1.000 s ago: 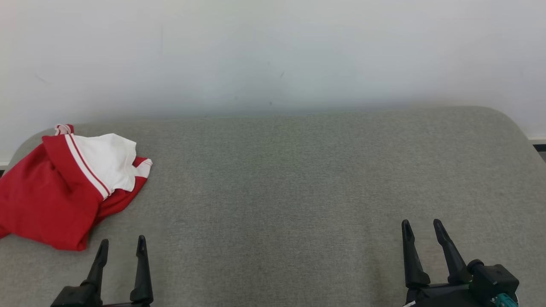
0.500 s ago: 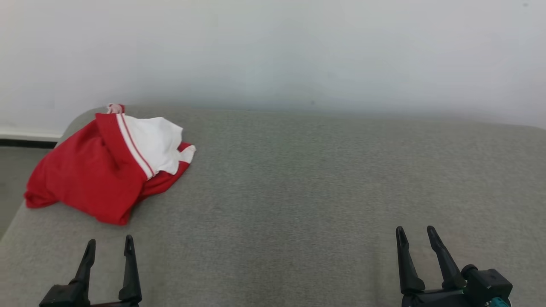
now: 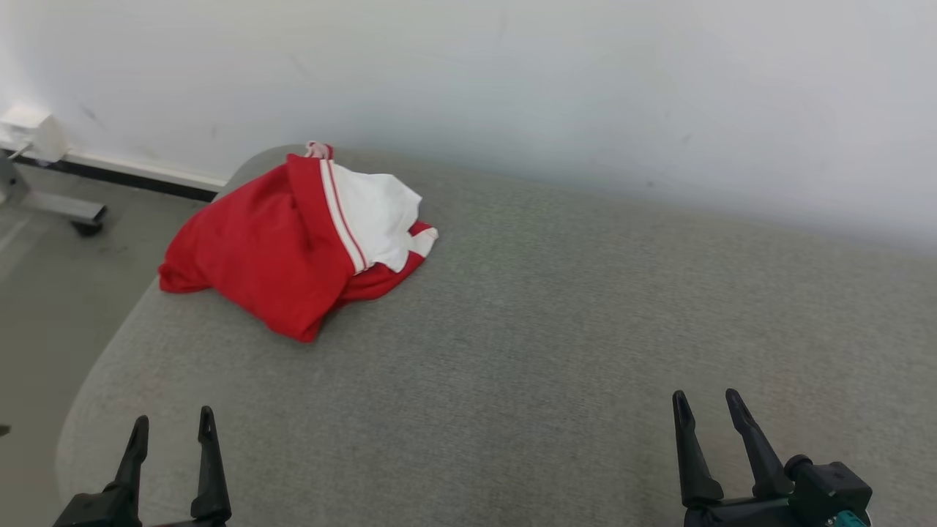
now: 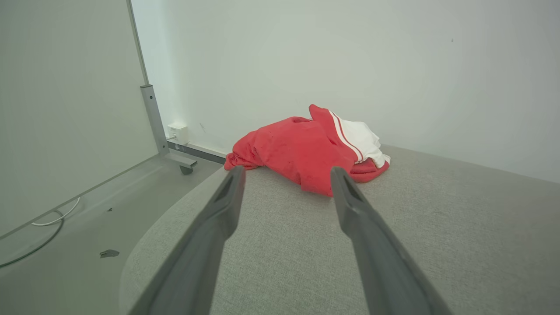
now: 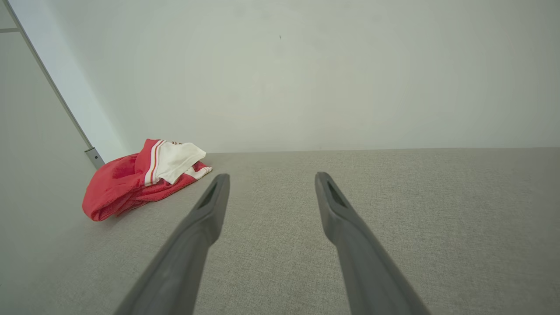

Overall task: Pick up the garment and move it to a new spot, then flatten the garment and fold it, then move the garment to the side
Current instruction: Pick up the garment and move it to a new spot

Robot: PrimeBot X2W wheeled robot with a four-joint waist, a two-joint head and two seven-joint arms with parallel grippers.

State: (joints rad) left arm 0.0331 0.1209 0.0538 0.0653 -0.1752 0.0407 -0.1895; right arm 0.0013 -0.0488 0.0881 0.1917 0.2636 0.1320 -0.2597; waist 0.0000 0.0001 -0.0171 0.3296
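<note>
The left gripper (image 3: 173,417) and right gripper (image 3: 706,395): paired long, tapering black fingers (image 3: 211,468) on black bases; the right base bears a rounded black housing (image 3: 834,483) with a teal fitting (image 3: 850,519).

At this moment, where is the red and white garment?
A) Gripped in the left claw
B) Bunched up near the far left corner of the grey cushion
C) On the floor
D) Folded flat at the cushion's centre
B: the garment lies crumpled on the grey cushion near its far left corner, apart from the open left claw and the open right claw.
</note>
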